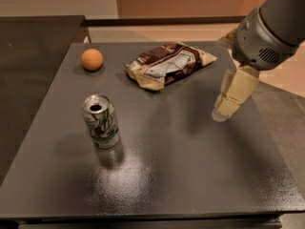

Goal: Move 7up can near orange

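The 7up can (101,122) stands upright on the dark table (190,166), left of centre, its silver top open. The orange (92,59) lies at the table's far left, well behind the can and apart from it. My gripper (228,104) hangs above the right part of the table, far to the right of the can and in front of the snack bag. It holds nothing.
A brown-and-white snack bag (167,65) lies at the back middle of the table, between the orange and the arm. A second dark surface (33,46) adjoins on the left. Light floor shows beyond the table's right and far edges.
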### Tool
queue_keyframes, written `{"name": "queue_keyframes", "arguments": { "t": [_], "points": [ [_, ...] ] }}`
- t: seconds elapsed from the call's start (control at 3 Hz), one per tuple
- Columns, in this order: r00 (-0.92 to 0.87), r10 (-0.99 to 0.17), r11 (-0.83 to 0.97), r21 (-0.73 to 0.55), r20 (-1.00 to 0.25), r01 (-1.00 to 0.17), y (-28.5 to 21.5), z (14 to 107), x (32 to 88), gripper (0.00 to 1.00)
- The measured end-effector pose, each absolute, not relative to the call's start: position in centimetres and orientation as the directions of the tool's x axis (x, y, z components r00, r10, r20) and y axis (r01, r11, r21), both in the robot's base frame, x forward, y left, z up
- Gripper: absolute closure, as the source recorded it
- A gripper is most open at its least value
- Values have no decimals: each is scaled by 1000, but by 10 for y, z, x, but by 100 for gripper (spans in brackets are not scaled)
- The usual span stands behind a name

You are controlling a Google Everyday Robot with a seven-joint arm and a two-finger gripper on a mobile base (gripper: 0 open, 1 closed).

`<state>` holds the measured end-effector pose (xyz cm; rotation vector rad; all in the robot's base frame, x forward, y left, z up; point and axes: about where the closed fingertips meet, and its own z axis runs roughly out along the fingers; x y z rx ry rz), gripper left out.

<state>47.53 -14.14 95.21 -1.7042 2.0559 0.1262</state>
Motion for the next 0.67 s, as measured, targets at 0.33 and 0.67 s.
{"name": "queue_keyframes", "arguments": {
  "t": [0.33,0.67],
  "points": [
    [-54,-884,174,-220,-464,-960,-95,944,489,0],
    [22,-854,99,-203,-521,-974,-50,931,497,0]
  ]
}}
